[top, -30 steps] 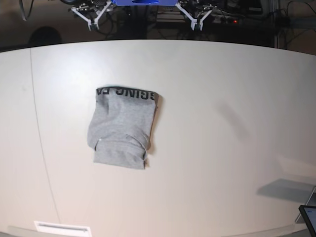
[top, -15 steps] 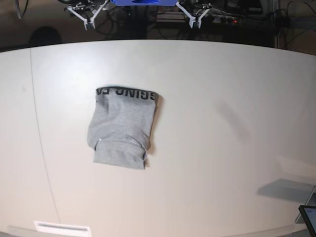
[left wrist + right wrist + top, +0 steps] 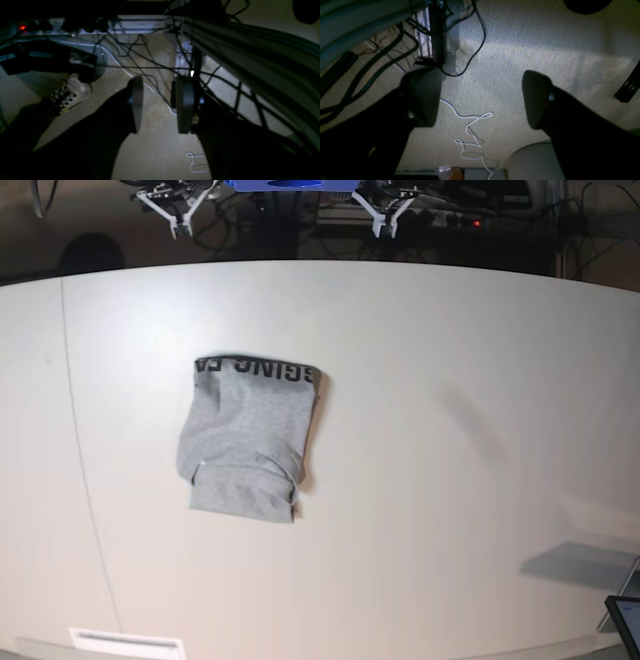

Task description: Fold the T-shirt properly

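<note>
The T-shirt (image 3: 247,442) lies folded into a compact grey rectangle on the white table (image 3: 450,380), left of centre. A strip of black lettering shows along its far edge. Both grippers are pulled back beyond the table's far edge, well away from the shirt. My right gripper (image 3: 179,222) is open and empty; in the right wrist view (image 3: 480,120) its fingers stand wide apart over carpet. My left gripper (image 3: 384,222) is empty; in the left wrist view (image 3: 158,122) its fingers are a narrow gap apart over the floor.
A dark screen corner (image 3: 626,622) and a grey flat object (image 3: 580,565) sit at the table's front right. A white strip (image 3: 126,642) lies at the front left edge. Cables (image 3: 140,57), a shoe (image 3: 68,93) and a white cord (image 3: 470,130) are on the floor.
Both grippers have drawn slightly further back at the top of the base view. The left gripper's fingers are as far apart as before. The T-shirt has not moved.
</note>
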Robot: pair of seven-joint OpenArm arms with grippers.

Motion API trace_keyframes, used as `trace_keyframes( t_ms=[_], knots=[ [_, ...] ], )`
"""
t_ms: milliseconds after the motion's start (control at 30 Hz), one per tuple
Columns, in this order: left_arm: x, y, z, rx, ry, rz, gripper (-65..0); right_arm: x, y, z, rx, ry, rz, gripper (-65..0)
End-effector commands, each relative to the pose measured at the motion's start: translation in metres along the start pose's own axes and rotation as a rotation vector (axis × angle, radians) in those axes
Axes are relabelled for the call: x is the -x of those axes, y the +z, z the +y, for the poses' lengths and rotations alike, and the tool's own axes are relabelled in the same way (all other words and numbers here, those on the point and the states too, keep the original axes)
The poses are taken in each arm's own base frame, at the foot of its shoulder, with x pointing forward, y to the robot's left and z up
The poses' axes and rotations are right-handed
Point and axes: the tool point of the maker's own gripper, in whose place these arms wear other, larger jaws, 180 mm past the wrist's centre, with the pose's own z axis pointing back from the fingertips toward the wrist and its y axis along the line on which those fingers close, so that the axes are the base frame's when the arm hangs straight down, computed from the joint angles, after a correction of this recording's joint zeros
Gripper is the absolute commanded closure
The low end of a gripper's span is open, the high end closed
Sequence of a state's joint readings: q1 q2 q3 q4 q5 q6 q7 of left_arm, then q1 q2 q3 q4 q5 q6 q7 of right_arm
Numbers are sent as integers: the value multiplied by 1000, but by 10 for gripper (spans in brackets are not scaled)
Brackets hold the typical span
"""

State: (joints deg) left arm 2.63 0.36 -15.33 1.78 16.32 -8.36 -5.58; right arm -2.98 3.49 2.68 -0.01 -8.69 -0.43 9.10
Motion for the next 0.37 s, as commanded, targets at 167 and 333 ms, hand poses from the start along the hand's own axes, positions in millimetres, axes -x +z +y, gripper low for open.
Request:
trace_keyframes(
  t_ms=[167, 333],
  knots=[
    [-5, 0, 0, 3, -2, -14, -222, -14, -1, -16, 27, 0, -26, -480],
    [-5, 0, -1, 4, 0, -14, -222, -14, -1, -18, 29, 5, -25, -480]
  ],
)
